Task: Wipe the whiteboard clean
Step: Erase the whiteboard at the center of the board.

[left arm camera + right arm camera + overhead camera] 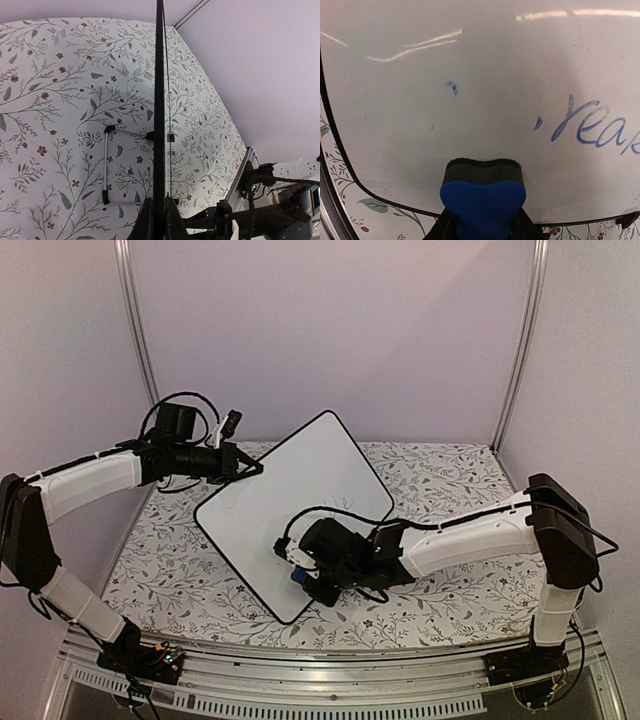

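on the whiteboard [300, 480], right gripper [482, 220] clamps a blue eraser [483, 197]; left gripper [252, 469] pinches its edge.

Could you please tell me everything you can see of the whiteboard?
The whiteboard is a large, flat, glossy white board with a thin black rim and rounded corners. It sits on the floral table, turned corner-on like a diamond. The left gripper is shut on its left edge. The right gripper presses a blue eraser against its near part. Blue writing and faint smudges show on its surface.
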`<state>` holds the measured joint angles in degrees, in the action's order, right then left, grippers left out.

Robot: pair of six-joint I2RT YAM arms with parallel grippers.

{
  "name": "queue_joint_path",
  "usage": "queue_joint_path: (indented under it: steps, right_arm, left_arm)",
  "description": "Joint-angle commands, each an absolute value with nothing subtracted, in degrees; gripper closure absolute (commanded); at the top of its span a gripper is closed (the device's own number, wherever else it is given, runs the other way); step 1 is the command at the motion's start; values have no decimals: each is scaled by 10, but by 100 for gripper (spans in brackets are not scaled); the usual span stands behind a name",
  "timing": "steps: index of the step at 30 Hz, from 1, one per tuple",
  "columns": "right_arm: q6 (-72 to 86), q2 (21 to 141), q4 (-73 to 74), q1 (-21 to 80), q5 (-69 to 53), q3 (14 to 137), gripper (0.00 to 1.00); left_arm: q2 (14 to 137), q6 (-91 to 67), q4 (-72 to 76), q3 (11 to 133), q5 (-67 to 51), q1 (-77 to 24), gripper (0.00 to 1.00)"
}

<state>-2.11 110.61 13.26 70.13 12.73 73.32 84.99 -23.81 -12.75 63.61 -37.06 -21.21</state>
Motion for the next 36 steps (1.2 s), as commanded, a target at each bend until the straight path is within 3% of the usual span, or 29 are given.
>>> queue_joint_path:
  steps: [1, 19, 36]
  right_arm:
    - [-3, 1083, 142, 707, 114, 706, 70]
    - [-68, 1146, 137, 708, 137, 850, 69]
    - [-9, 1097, 148, 714, 106, 726, 70]
  left_arm:
    - [854, -218, -118, 630, -360, -211, 100]
    - [851, -216, -119, 630, -359, -211, 100]
    - [853, -217, -118, 630, -360, -212, 100]
